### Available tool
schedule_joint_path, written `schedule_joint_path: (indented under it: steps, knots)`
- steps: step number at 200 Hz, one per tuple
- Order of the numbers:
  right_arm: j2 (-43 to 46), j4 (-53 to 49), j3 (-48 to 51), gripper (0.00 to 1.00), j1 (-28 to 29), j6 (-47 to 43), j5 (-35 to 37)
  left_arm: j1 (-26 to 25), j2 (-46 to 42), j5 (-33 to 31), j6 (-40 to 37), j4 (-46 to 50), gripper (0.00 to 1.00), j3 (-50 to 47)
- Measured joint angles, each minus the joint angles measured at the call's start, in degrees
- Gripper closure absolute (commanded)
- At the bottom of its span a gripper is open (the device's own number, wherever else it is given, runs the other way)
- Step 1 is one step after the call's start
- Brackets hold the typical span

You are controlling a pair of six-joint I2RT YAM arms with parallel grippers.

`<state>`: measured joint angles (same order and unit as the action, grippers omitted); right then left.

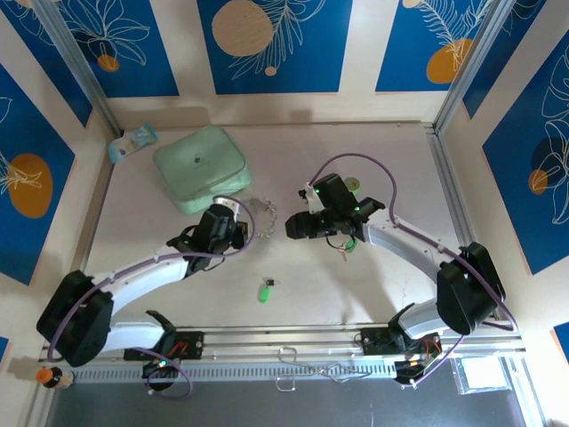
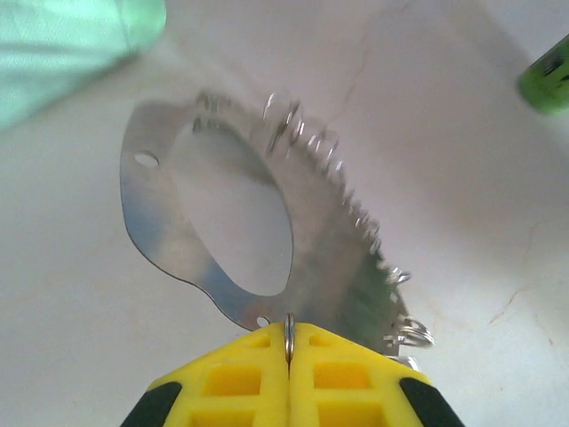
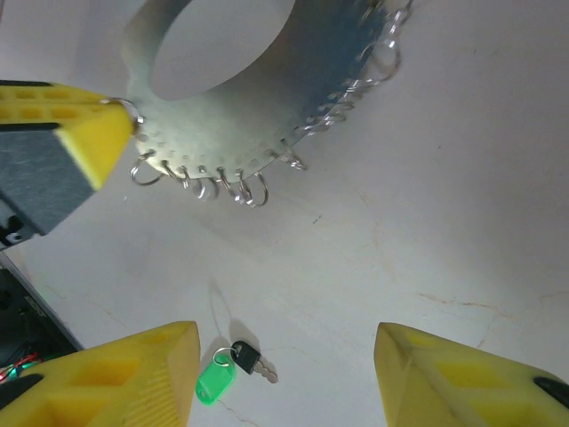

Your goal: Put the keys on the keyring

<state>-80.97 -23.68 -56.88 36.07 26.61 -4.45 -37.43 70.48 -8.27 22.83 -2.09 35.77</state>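
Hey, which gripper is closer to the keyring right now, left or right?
Left. The left gripper is shut on a small ring at the edge of the keyring; the right gripper hangs open beside it, not touching.

1 keyring (image 2: 311,267), 2 green keys (image 1: 266,290) lying loose, 1 mint-green box (image 1: 200,166), 1 pale blue packet (image 1: 133,142)

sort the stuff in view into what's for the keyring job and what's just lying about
For the job: keyring, a ring of it pinched in the shut left gripper; green keys on the table by the open right gripper.
Just lying about: mint-green box; small packet; orange-capped bottle.
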Motion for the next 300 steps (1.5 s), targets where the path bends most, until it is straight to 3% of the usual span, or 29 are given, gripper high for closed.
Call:
schedule_joint_path:
  steps: [43, 84, 128, 185, 233, 258, 300]
  knots:
    - [5.2, 0.33, 0.02, 0.47, -0.09, -0.61, 2.54, -0.11, -5.66, 0.2, -17.75, -2.49, 1.0, 0.35]
    - [12.39, 2.51, 0.79, 0.47, -0.15, -3.8, 5.35, -0.11, -10.56, 5.64, -33.38, -7.82, 1.0, -0.15]
    - [15.3, 3.72, 1.95, 0.43, -1.16, -8.57, 6.03, -0.15, -12.66, 12.35, -44.15, -8.92, 1.0, 0.22]
    - [20.2, 4.33, 2.97, 0.42, -5.68, -12.15, 6.56, -0.22, -14.51, 25.7, -48.65, -8.81, 1.0, 1.46]
    - [22.75, 4.42, 3.02, 0.43, -7.78, -17.16, 2.69, -0.22, -11.78, 37.86, -48.68, -12.13, 1.0, 1.36]
    - [24.55, 4.37, 3.63, 0.46, -6.25, -21.18, -1.75, -0.22, -10.12, 43.28, -48.68, -12.98, 1.0, 1.36]
    - [29.94, 8.48, 11.15, 0.57, 1.07, -32.2, -7.45, -0.26, -8.2, 49.68, -48.92, -16.63, 1.0, 1.25]
